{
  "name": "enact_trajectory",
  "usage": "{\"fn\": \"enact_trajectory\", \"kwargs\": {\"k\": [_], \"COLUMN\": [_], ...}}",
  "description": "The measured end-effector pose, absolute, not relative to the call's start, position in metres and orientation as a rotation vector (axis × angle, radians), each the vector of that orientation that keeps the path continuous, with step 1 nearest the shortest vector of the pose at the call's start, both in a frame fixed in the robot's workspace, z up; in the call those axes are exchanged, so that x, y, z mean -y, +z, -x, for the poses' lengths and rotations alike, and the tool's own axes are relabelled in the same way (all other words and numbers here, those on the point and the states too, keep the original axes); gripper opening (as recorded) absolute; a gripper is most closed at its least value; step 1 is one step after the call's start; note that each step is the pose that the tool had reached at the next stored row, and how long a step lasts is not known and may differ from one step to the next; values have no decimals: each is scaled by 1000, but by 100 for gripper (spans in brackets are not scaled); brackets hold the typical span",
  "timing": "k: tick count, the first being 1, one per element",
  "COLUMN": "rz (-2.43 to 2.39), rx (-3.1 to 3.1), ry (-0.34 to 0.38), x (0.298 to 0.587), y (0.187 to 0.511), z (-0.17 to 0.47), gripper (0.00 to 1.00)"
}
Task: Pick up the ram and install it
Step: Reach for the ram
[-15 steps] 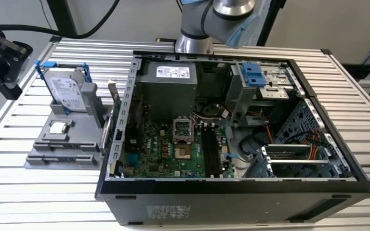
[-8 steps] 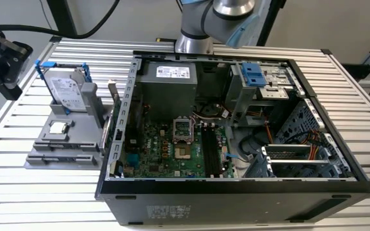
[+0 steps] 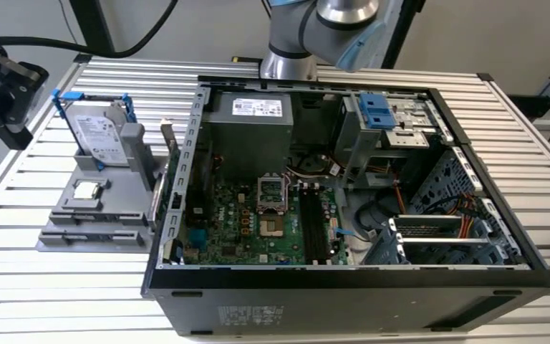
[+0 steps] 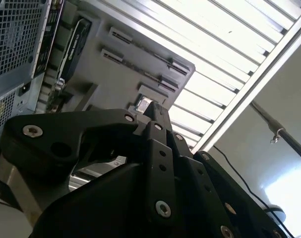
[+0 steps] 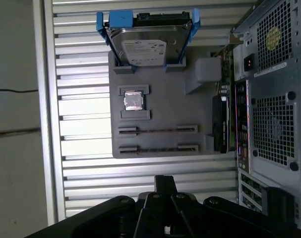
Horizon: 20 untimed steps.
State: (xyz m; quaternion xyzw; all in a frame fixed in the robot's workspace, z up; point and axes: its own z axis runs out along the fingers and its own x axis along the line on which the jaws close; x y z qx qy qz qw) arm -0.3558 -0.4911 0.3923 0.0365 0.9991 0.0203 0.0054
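Dark and thin, what we take for the ram (image 5: 219,124) stands on its long edge in the tray's (image 5: 165,106) two long holders. We cannot make out chips or a label, so that naming is a judgement. In the exterior view it lies at nine o'clock from the case, on the tray itself. The two long holders (image 5: 157,131) on the tray each hold a thin stick. Past them sit the chip (image 5: 134,100) and the drive (image 5: 145,47), which is propped in blue brackets. The slatted surface (image 5: 86,124) carries all of it.

The fingers (image 5: 165,182) look pressed together with nothing between them. In the exterior view they hang at ten o'clock from the case, beyond the tray's far corner and well apart from the ram. We judge that nothing is picked up yet.

The main risk we see is the tight spot. With the two sticks so close together, a finger could strike the wrong one or nudge the stick over. Pressed-together fingers would jab its top edge instead of straddling it. A thin board pinched off-centre could also tilt, then meet the black slots (image 3: 311,222) on the board crooked and jam.
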Motion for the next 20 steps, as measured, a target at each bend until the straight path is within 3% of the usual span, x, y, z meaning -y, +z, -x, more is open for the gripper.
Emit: {"fn": "enact_trajectory", "kwargs": {"k": [20], "rz": [106], "rx": [-3131], "ry": [54], "x": [491], "y": [392], "z": [356], "gripper": [0]}}
